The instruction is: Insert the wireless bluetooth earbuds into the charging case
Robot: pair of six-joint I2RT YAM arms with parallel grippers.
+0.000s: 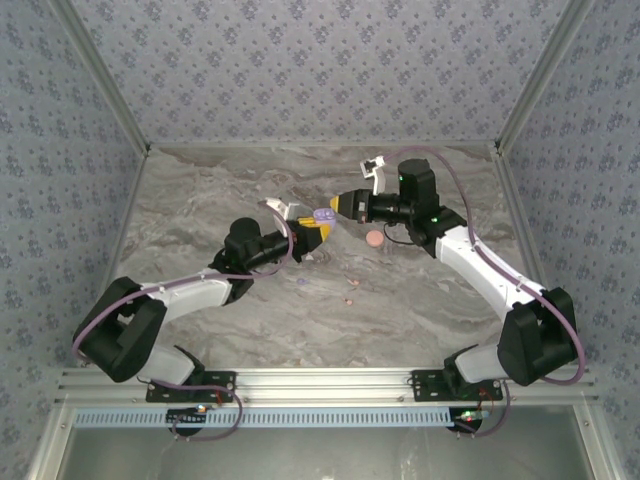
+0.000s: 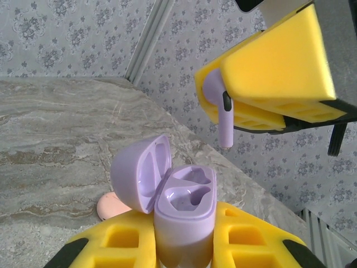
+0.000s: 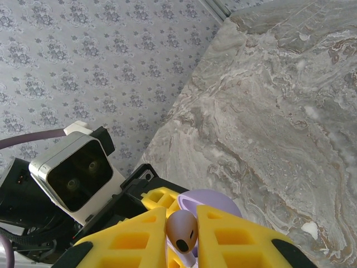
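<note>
My left gripper [image 2: 184, 226] is shut on the lower body of a lilac charging case [image 2: 184, 196], held upright above the table. The case's lid [image 2: 139, 177] is swung open and both wells show bare. Just above it, my right gripper [image 3: 182, 226] is shut on a lilac earbud [image 3: 182, 230]. From the left wrist the earbud [image 2: 221, 114] hangs stem down between yellow fingers [image 2: 273, 61], slightly beyond the case. From above, the two grippers [image 1: 318, 228] [image 1: 336, 206] meet over the middle of the table. A lilac earbud [image 1: 303, 281] and two pink ones [image 1: 351, 283] [image 1: 346, 299] lie there.
A round salmon-pink case [image 1: 374, 238] lies shut on the marble table [image 1: 200, 200], just right of the grippers; the same pink case [image 2: 114, 205] shows behind the lilac lid. Patterned walls enclose the table on three sides. The left wrist camera [image 3: 78, 167] sits close to the right gripper.
</note>
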